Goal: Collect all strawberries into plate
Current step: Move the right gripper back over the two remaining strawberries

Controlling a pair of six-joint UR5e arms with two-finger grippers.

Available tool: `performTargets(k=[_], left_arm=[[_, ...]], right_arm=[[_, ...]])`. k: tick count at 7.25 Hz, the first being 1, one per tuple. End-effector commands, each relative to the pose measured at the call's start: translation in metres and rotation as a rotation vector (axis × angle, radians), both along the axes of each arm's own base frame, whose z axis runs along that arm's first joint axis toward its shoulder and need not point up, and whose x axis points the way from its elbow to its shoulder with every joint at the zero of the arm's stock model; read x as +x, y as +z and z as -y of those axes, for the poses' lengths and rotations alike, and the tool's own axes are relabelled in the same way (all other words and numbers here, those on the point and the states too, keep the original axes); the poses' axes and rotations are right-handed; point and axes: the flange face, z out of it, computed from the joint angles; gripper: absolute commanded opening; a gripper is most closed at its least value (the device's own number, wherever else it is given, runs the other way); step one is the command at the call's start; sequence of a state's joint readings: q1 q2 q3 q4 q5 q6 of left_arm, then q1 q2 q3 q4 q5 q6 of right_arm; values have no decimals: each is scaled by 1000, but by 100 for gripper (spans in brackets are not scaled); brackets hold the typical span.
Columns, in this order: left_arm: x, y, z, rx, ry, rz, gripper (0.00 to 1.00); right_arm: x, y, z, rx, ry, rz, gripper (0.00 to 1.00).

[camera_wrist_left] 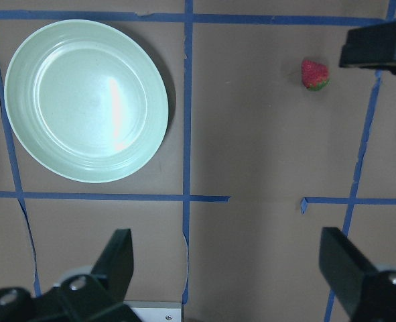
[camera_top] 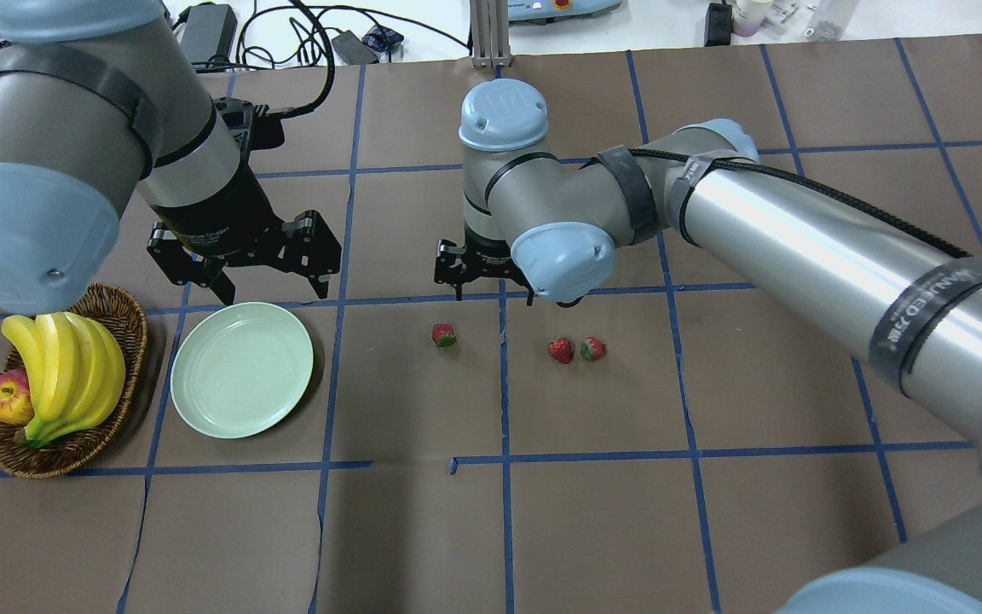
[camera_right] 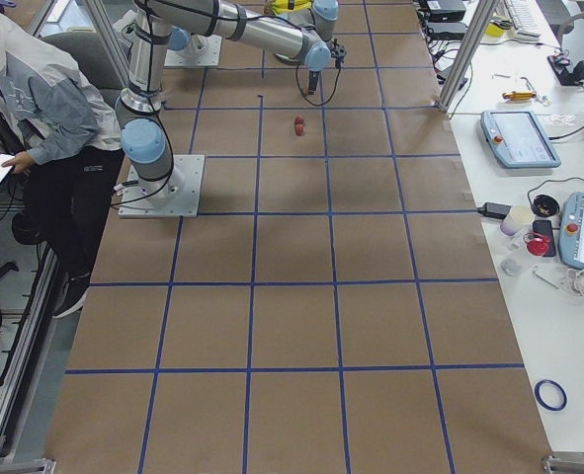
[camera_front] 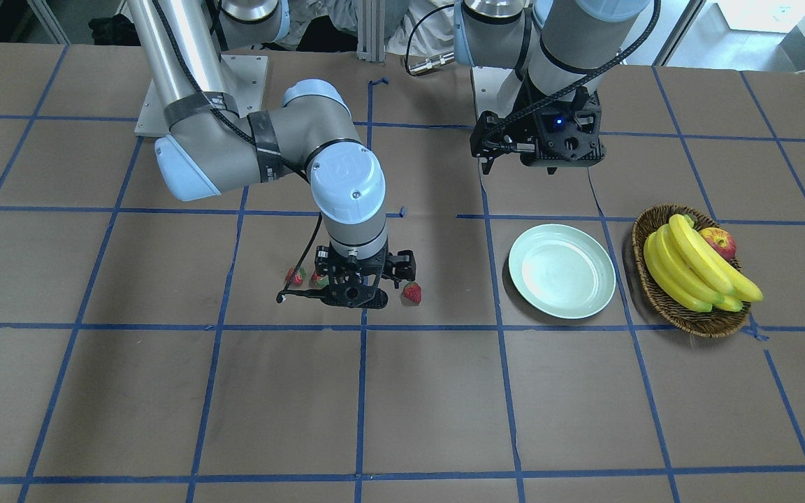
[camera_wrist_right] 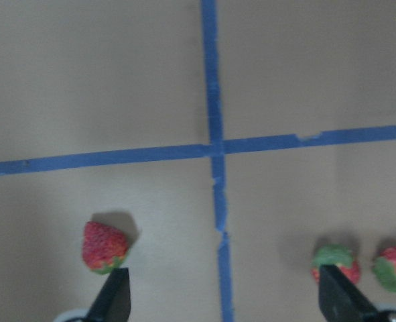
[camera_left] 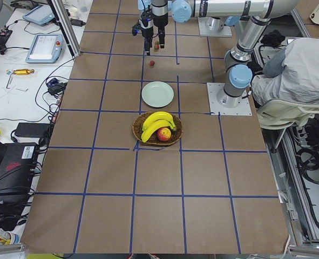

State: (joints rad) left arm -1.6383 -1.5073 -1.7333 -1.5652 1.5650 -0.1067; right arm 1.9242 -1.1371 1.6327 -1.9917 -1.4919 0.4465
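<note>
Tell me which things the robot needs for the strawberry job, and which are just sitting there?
For the job:
- three strawberries, all on the table
- the green plate, with nothing on it yet

Just sitting there:
- the basket
- the bananas in it
- the apple in it

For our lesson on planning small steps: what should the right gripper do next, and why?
Probably shift the right gripper sideways toward the plate until the lone strawberry sits between its open fingers. The plate is empty, and that berry lies beside one finger, not between them.
</note>
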Motion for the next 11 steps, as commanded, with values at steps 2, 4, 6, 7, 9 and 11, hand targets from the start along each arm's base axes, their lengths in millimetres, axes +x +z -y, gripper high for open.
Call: performTargets(k=[2,4,6,7,9,11], left_arm=[[0,-3,0,9,2,2,100],[0,-3,0,9,2,2,100],[0,-4,1,11,2,2,100],[0,-5,1,12,2,-1,100],[-1,-6,1,16,3,-5,100],[-1,-6,1,18,3,-7,100]], right_arm=[[-116,13,26,158,-228,-72,100],[-129,-3,19,216,-597,-141,100],[-130,-17,17,277,-718,-88,100],[-134,-31,5,298,-838,-149,100],[-135,-60,-8,222,-864,-106,100],[-135,-73,-23,195,-893,-94,100]])
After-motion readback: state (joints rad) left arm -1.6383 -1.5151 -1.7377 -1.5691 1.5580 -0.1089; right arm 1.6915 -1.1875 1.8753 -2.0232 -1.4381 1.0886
